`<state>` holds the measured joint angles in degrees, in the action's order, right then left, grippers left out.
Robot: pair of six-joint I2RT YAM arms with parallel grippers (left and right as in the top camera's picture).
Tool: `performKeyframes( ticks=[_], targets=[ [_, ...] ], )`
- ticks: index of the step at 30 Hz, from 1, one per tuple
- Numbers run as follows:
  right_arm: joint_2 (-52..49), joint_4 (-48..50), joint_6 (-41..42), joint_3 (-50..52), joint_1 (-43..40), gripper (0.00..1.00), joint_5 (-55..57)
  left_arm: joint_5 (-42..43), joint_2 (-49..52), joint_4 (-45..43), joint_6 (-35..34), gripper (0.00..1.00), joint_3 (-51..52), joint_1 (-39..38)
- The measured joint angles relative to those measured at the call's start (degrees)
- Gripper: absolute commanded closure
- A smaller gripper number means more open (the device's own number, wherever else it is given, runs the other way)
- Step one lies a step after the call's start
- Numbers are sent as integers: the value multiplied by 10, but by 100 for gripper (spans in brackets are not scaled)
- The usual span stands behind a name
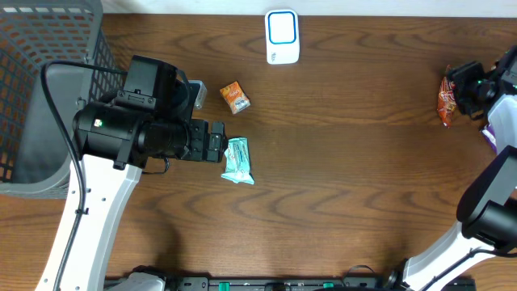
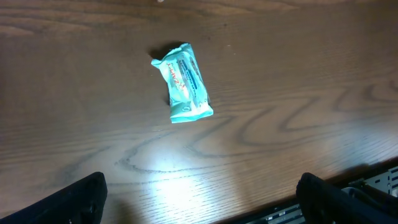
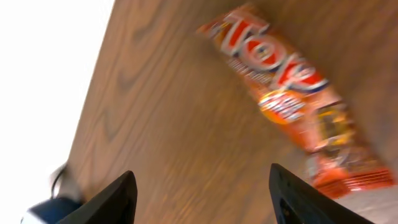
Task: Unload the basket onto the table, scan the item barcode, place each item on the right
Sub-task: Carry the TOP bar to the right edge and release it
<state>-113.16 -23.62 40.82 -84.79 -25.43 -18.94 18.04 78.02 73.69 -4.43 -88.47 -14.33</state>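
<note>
Wood-grain tabletop [image 1: 363,162], viewed from overhead, with a grey mesh basket [image 1: 32,48] filling its far left corner. My left pincer [image 2: 200,186] hangs with its fingers spread as wide as they go and nothing between them, aimed at a teal packet [image 1: 238,160] lying flat near the middle. My right pincer [image 3: 202,183], out at the far right, also stands well parted and empty. The orange-red snack packet [image 3: 292,93] lies on the wood just ahead of its fingers, close to the tabletop's right edge. The white scanner [image 1: 282,36] sits at the top centre, well apart from both packets. A small orange packet [image 1: 235,97] rests between the scanner and the teal one.

No barcode shows on any wrapper, so a packet may reach the scanner wrong side up. The snack packet's spot near the edge is the bigger worry: a clumsy approach could nudge it off, and its glossy film looks likely to slip in a shallow pinch.
</note>
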Motion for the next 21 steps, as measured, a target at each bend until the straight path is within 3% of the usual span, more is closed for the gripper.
performKeyframes(
  ticks=[2, 3, 4, 9, 21],
  targets=[
    [0, -1, -10, 0, 10, 32, -14, 0, 0, 0, 0, 2, 0, 0],
    [0, -4, -18, 0, 17, 23, -16, 0, 0, 0, 0, 2, 0, 0],
    [0, -12, -26, 0, 27, 22, -9, 0, 0, 0, 0, 2, 0, 0],
    [0, -41, -47, 0, 76, 50, 102, 0, 0, 0, 0, 2, 0, 0],
    [-98, 65, -108, 0, 106, 57, 256, 0, 0, 0, 0, 2, 0, 0]
  ],
)
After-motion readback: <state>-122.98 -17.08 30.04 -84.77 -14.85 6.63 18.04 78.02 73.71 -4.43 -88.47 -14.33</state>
